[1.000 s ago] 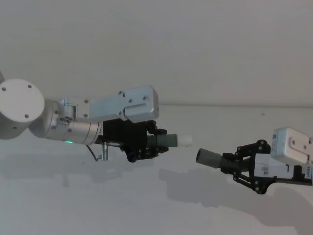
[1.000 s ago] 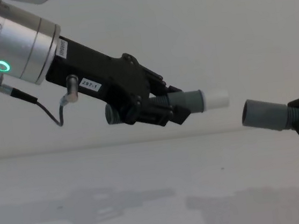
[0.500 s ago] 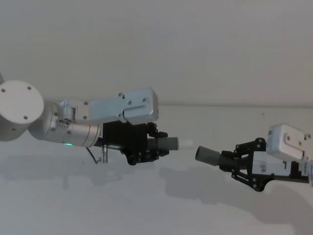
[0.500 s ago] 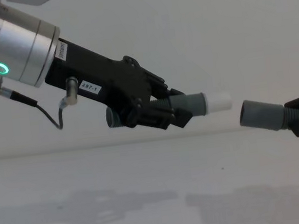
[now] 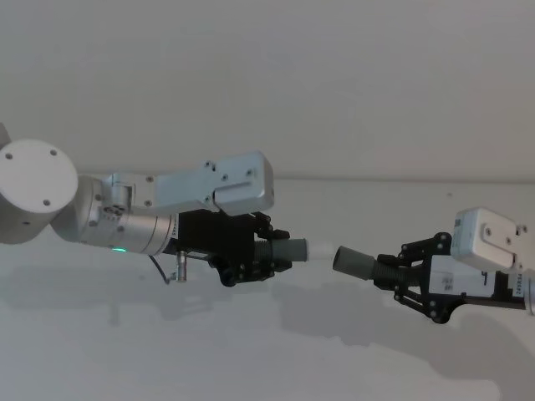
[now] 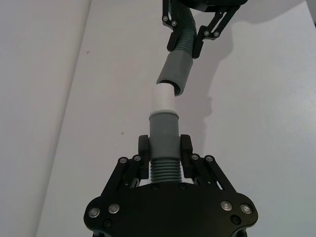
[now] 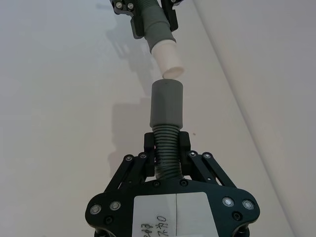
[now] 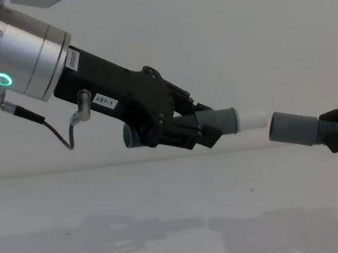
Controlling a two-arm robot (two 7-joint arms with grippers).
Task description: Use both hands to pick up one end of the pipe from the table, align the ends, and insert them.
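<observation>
Both pieces of the pipe hang in the air above the white table (image 5: 251,359). My left gripper (image 5: 266,255) is shut on the short tube, just behind its grey collar (image 5: 290,250). The white tip (image 5: 318,249) points right. My right gripper (image 5: 411,280) is shut on the ribbed hose, whose smooth grey cuff (image 5: 354,262) points left. The two ends nearly meet, with the tip (image 8: 255,118) right at the cuff's mouth (image 8: 290,129). From the left wrist the tip (image 6: 162,99) sits slightly off the cuff's (image 6: 175,73) axis. I cannot tell whether they touch.
Only the arms' shadows lie on the bare table (image 8: 168,224) below the grippers. A plain pale wall stands behind it.
The two grippers have moved toward each other. The gap between the white tip and the grey cuff has shrunk from a few centimetres to almost nothing.
</observation>
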